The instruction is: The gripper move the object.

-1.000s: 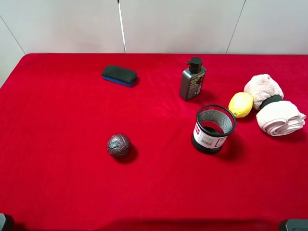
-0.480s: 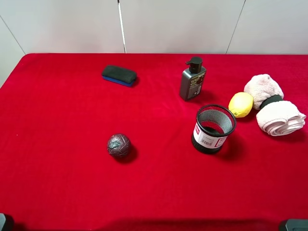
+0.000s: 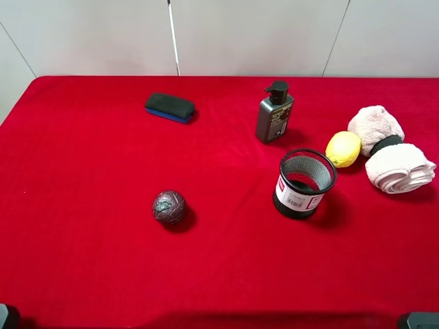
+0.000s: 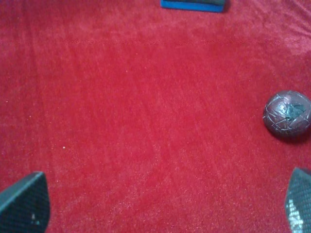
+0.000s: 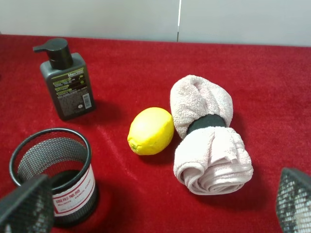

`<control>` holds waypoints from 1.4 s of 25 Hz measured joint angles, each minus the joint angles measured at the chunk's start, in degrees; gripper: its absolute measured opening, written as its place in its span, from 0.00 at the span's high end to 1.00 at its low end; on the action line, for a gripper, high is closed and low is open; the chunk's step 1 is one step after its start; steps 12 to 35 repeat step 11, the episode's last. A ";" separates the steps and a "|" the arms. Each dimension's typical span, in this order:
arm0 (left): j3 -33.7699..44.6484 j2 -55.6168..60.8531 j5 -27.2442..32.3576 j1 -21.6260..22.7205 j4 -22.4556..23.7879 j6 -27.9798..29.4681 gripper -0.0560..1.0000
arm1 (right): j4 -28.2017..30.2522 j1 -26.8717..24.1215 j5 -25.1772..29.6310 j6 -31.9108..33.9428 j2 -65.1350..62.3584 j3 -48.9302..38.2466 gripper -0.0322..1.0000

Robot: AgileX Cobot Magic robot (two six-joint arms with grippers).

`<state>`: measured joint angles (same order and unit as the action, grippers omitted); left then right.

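Pump bottle [image 5: 67, 82] bears unreadable small print; left tool [image 4: 160, 206] and right tool [image 5: 160, 206] spread apart.

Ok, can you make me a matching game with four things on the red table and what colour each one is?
Things:
1. lemon
2. pump bottle
3. rolled towel
4. ball

Colours:
A. pale pink
B. dark grey with a black top
C. yellow
D. dark purplish with a cracked pattern

Pairs: 1-C, 2-B, 3-A, 4-D
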<state>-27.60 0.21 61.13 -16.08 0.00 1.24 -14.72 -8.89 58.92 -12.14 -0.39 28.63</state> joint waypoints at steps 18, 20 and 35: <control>0.00 0.00 0.00 0.00 0.00 -0.01 0.04 | 0.00 0.00 0.00 0.00 0.00 0.00 0.30; 0.00 0.00 0.00 0.00 0.00 -0.01 0.04 | 0.00 0.00 0.00 0.00 0.00 0.00 0.30; 0.00 0.00 0.00 0.00 0.00 -0.01 0.04 | 0.00 0.00 0.00 0.00 0.00 0.00 0.30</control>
